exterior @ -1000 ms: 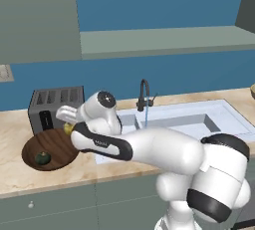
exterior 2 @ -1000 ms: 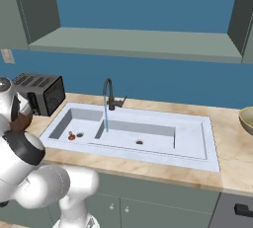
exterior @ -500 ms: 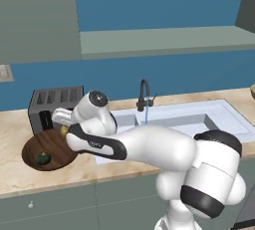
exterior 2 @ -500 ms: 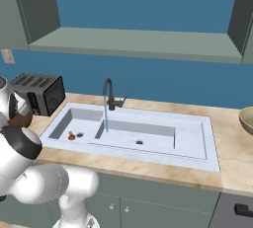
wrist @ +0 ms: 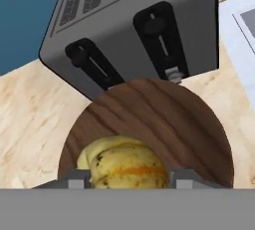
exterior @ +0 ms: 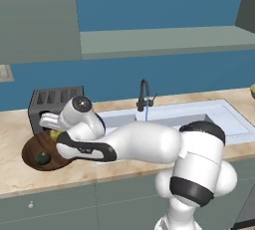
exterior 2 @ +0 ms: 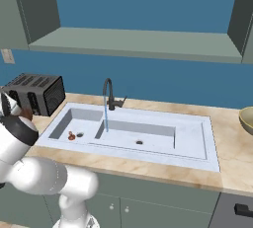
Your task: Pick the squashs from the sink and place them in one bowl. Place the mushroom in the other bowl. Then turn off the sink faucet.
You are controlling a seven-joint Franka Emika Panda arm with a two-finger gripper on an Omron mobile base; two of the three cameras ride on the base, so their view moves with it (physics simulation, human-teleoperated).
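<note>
My gripper [wrist: 130,179] is shut on the yellow squash [wrist: 124,164] and holds it just above the wide dark wooden bowl [wrist: 164,119]. From the left base view the gripper [exterior: 56,135] hangs over the bowl's [exterior: 30,150] back edge, with the yellow squash [exterior: 62,135] in it. The dark green squash [exterior: 42,158] lies inside the bowl. A small reddish-brown mushroom [exterior 2: 71,135] sits in the left basin of the sink [exterior 2: 148,155]. Water [exterior 2: 106,118] runs from the dark faucet [exterior 2: 108,93]. The olive-tan bowl [exterior 2: 247,119] stands on the counter at the far right.
A grey toaster [exterior: 50,103] stands right behind the wooden bowl, close to the hand. A shelf [exterior 2: 138,42] and wall cabinets hang above the counter. My own arm stretches across the counter in front of the sink's left end.
The hand has carried the yellow squash a little further left, over the wooden bowl. The jaws have kept the same hold.
</note>
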